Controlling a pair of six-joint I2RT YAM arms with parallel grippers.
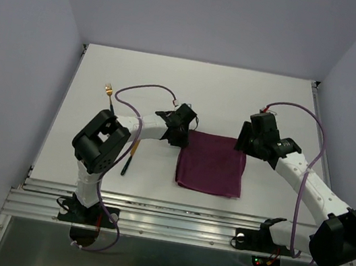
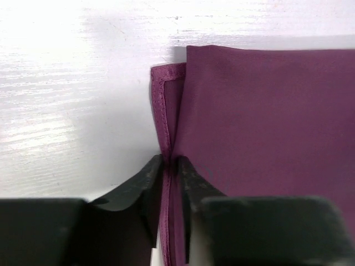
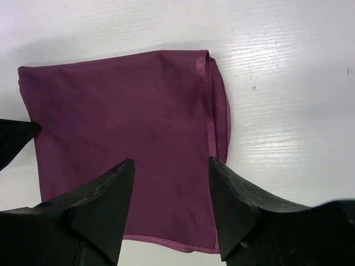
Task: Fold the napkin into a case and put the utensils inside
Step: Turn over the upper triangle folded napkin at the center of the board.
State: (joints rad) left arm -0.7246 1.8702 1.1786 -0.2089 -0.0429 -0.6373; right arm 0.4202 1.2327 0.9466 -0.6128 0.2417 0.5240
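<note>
The plum-purple napkin (image 1: 212,164) lies folded into a rough square at mid-table. My left gripper (image 1: 181,133) is at its far left corner, and in the left wrist view (image 2: 171,163) its jaws are shut on the napkin's hemmed edge (image 2: 162,111). My right gripper (image 1: 243,144) is at the far right corner. It is open (image 3: 170,166), with its fingers spread over the napkin (image 3: 122,111) close to the hemmed fold. A fork's gold head (image 1: 109,88) shows left of the left arm. A black utensil handle (image 1: 127,161) sticks out below that arm. The rest of the utensils is hidden.
The white table (image 1: 193,81) is bounded by grey walls at the back and sides. A metal rail (image 1: 171,217) runs along the near edge. Purple cables loop over both arms. A tip of the left gripper (image 3: 16,138) shows in the right wrist view.
</note>
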